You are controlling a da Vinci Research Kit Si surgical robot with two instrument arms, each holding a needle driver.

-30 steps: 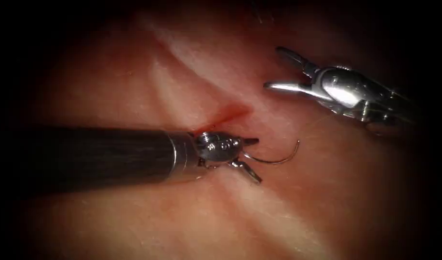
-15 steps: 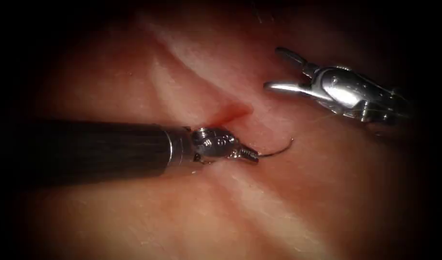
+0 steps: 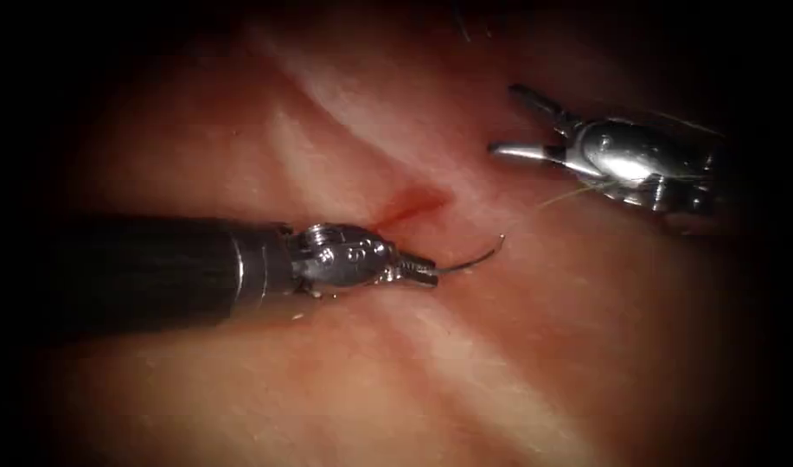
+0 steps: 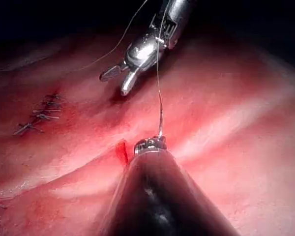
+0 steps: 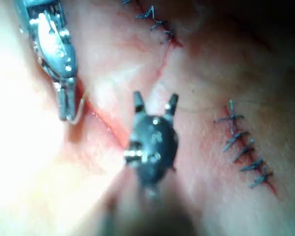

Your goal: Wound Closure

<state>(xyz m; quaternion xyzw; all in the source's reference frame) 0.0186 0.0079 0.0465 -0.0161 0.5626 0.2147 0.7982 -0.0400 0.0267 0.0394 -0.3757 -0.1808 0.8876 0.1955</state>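
In the endoscope view my left tool (image 3: 420, 271) reaches in from the left, its jaws shut on one end of the curved needle (image 3: 476, 259). The needle arcs away to the right of the cut (image 3: 411, 205), low over the tissue (image 3: 266, 380), and its whole visible curve is outside the tissue. My right tool (image 3: 506, 119) hovers further back on the right, jaws open and holding nothing. In the left wrist view thread (image 4: 158, 59) runs from the needle (image 4: 160, 118) past the right tool (image 4: 116, 82). The right wrist view has the right tool (image 5: 155, 102) open beside the left tool (image 5: 65, 107).
Red fluid (image 3: 426, 198) marks the cut just behind the left tool's jaws. A pale band of tissue (image 3: 491, 380) runs toward the front right. Older stitched cuts (image 5: 243, 147) (image 5: 157, 22) lie nearby, and another stitched row (image 4: 39, 114) lies in the left wrist view.
The left tool's jaws went from open around the needle to shut on it, then drew back to the left with the needle. The right tool shifted slightly right, its jaws still open.
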